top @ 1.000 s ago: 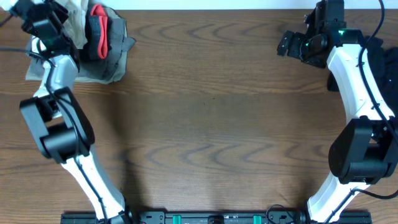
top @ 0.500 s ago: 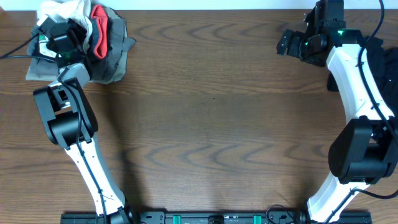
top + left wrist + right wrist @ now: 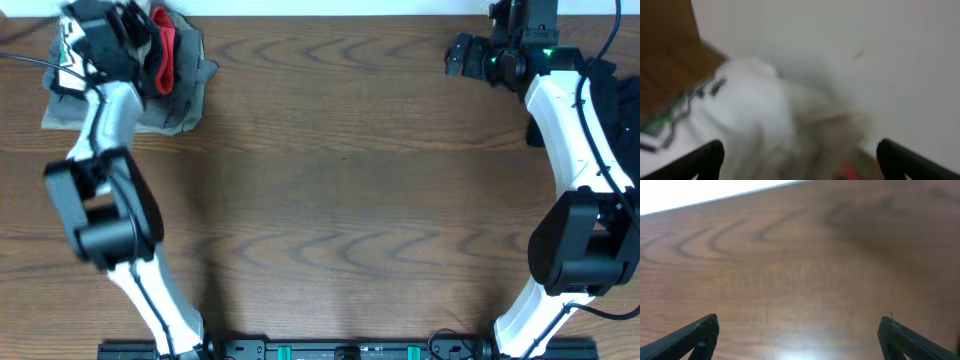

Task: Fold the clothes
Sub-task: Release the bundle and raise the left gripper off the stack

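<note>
One white garment (image 3: 757, 112), soft and rumpled into a rounded mound, fills the blurred left wrist view. It lies at the far left corner of the bench (image 3: 340, 200), heaped together with two other pieces. One is a grey garment (image 3: 185, 100), spread flat, with creased, uneven edges. The other is a black garment with red trim (image 3: 160, 50), bunched up on the grey one. The left pincer (image 3: 105, 30) hangs over this heap, its two black fingers (image 3: 705, 160) spread wide, with the white cloth showing beyond the gap and nothing pinched. The right pincer (image 3: 462, 55) is at the far right corner, well apart from the clothes. Its two fingers are likewise spread wide above bare wood. The bench is dark brown wood with looping grain.
</note>
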Robot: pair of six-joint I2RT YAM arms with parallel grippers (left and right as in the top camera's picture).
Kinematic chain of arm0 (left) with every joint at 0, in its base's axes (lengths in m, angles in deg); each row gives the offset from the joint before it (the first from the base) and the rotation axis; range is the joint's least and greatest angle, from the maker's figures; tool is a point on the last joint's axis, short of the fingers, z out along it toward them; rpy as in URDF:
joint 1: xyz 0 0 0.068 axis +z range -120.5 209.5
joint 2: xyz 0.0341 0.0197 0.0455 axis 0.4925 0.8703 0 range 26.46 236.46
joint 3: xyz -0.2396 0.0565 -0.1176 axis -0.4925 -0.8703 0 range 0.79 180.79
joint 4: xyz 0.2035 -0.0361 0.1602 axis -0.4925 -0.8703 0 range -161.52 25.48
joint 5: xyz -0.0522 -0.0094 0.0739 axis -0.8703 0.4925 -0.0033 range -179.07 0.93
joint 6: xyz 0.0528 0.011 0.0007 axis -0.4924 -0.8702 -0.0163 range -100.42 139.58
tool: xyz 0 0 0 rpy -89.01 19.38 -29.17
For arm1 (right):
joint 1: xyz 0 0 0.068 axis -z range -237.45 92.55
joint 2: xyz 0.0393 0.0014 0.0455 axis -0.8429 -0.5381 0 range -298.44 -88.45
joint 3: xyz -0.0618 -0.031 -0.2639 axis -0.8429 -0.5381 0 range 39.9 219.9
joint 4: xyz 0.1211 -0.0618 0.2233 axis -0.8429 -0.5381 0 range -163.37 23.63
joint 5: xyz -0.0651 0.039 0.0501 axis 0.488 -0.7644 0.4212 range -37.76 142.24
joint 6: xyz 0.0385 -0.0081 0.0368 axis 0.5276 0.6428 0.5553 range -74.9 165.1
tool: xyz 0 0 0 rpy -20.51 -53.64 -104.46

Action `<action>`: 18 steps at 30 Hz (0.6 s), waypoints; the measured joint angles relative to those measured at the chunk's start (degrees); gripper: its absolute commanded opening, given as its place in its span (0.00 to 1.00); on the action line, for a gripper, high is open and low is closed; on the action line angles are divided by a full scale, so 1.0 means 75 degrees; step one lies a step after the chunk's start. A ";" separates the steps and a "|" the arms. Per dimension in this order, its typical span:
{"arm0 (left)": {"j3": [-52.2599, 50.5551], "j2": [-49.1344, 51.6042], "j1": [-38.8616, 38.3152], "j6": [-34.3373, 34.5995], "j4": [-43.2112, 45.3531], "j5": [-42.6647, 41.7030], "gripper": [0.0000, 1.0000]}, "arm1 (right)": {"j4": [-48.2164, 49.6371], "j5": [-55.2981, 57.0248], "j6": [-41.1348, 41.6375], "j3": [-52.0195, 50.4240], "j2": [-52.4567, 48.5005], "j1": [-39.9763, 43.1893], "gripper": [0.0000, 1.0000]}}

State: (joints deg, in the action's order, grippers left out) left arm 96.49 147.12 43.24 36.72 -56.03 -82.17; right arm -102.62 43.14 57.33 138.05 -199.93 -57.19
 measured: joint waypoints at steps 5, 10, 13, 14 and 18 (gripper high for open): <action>0.0032 -0.2011 -0.0012 -0.0052 -0.2014 -0.0067 0.98 | 0.0621 -0.0012 -0.0414 0.0035 0.0000 0.0000 0.99; 0.0073 -0.3471 -0.0117 0.0125 -0.4185 -0.0067 0.98 | 0.0930 -0.0015 -0.1023 0.0047 0.0003 0.0000 0.99; 0.0073 -0.3972 -0.0245 0.0143 -0.5149 -0.0076 0.98 | 0.0912 -0.0012 -0.1303 0.0047 0.0111 0.0000 0.99; 0.0073 -0.4089 -0.0271 0.0143 -0.5406 -0.0076 0.98 | 0.0901 -0.0012 -0.1346 0.0047 0.0181 0.0000 0.99; 0.0073 -0.4281 -0.0274 0.0146 -0.6009 -0.0073 0.98 | 0.0880 -0.0015 -0.1472 0.0047 0.0915 0.0000 0.99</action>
State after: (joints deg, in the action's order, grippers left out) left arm 97.04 115.01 41.19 37.82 -101.10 -82.72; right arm -96.01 43.03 46.29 138.40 -193.06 -57.19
